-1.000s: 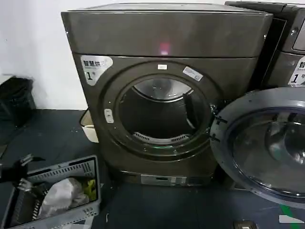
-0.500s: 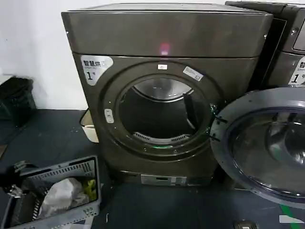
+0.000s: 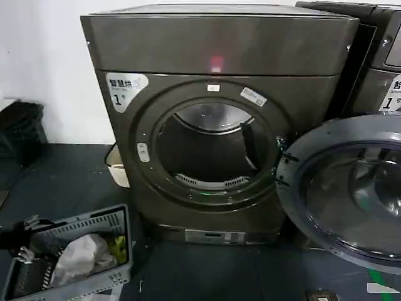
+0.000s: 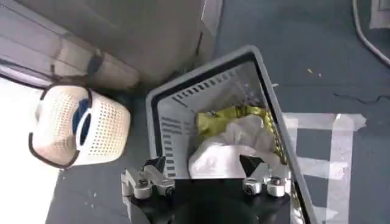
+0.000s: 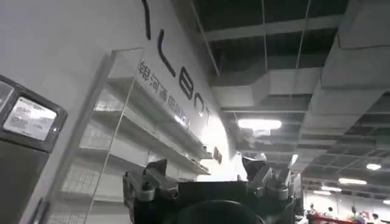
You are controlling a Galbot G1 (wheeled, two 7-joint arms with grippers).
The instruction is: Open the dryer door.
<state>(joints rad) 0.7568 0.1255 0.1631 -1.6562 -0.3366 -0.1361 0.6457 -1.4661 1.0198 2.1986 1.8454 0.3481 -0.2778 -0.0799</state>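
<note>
Black left pincer (image 4: 204,169), fingers spread, over grey laundry basket (image 3: 94,226) on floor.
Dryer (image 3: 213,119) behind basket; dryer door (image 3: 341,188) swung fully open to its right, drum exposed. Right pincer (image 5: 207,176) spread, pointing at ceiling.

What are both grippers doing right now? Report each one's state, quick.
Left gripper: open, holding nothing, above the grey basket.
Right gripper: open, holding nothing, pointing up toward the ceiling.
</note>
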